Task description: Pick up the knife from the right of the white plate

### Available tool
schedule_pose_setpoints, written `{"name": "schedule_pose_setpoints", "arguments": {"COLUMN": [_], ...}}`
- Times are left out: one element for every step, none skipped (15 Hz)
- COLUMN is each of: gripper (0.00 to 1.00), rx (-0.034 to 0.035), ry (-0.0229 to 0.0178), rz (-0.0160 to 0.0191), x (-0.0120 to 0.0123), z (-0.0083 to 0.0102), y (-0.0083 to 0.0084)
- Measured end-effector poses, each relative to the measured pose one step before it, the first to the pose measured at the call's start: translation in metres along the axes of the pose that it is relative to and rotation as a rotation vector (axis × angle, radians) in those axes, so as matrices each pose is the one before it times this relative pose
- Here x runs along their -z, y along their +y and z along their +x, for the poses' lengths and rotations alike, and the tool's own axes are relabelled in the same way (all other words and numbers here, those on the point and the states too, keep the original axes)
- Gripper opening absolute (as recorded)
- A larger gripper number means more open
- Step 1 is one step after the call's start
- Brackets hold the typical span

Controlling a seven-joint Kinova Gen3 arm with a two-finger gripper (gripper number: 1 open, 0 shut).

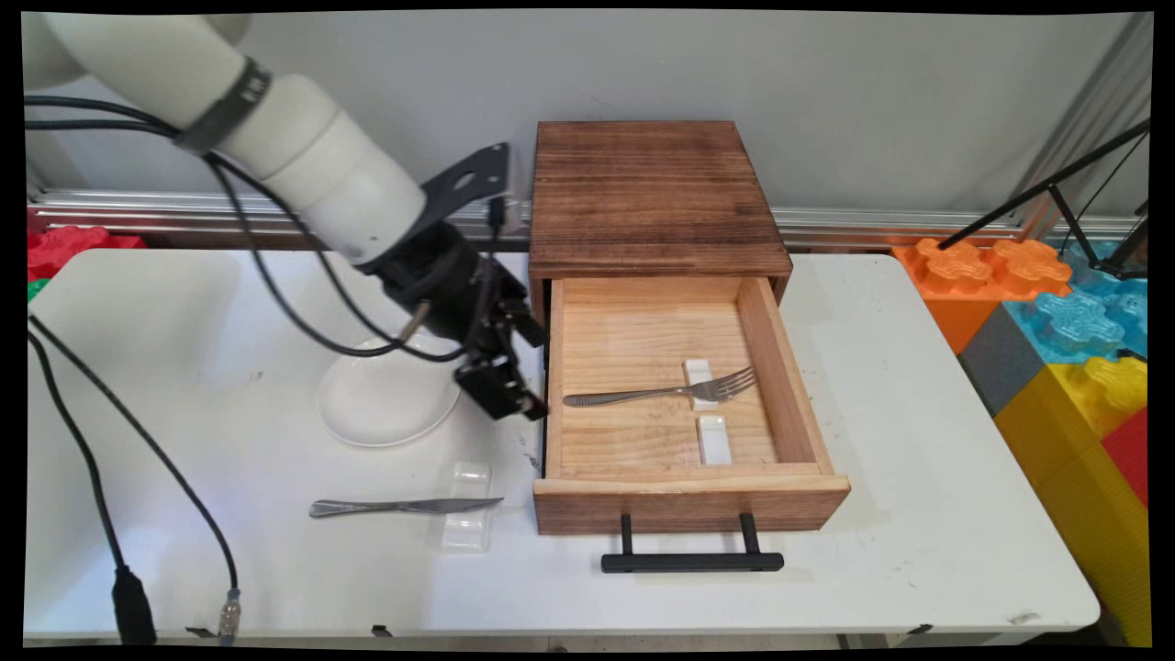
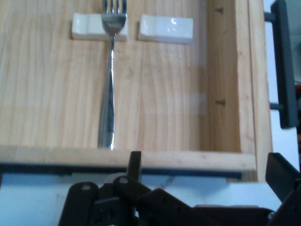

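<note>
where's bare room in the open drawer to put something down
The drawer floor is free behind the fork, toward the cabinet, and in front of it, left of the front white rest. It is crowded around the two rests, the fork's tines lying on the back rest.

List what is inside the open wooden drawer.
The drawer holds a metal fork with its tines propped on one white rest, and a second white rest lying bare beside it. Any floor under the cabinet top is hidden.
</note>
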State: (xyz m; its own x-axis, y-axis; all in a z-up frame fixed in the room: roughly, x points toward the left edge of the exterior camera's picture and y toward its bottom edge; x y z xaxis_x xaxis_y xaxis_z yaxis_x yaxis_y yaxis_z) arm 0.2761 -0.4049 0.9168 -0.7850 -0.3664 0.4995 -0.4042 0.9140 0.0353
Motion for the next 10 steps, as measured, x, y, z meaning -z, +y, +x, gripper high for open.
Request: {"name": "schedule_pose_setpoints", "arguments": {"gripper": [1.0,1.0,1.0,1.0,1.0,1.0,1.0,1.0,1.0,1.0], "rx": [-0.00432,-0.00426,-0.00331,-0.00327,-0.00098,-0.00063,0.00108,0.00195,0.00219,0.00098], "ry": [-0.0075,-0.00818,-0.00731,-0.00847,-0.0067,-0.00882,-0.0096,-0.00965,-0.00828,-0.00954], "rz": [-0.0028,-0.00208,-0.00149,-0.00104,-0.00054,-0.00111,-0.00069,-0.00034,-0.00063,-0.00235], "x": [0.00533,0.0047,0.00349,0.00312,0.00205,0.00139,0.00045,-0.00001,-0.00046,-0.00107], "z": [-0.00719,-0.00749,-0.00674,-0.00816,-0.00688,-0.0077,-0.00669,-0.00638,-0.00521,-0.00599], "y": [0.00208,0.00191,0.00158,0.00194,0.00162,0.00216,0.00203,0.00197,0.00186,0.00242]}}
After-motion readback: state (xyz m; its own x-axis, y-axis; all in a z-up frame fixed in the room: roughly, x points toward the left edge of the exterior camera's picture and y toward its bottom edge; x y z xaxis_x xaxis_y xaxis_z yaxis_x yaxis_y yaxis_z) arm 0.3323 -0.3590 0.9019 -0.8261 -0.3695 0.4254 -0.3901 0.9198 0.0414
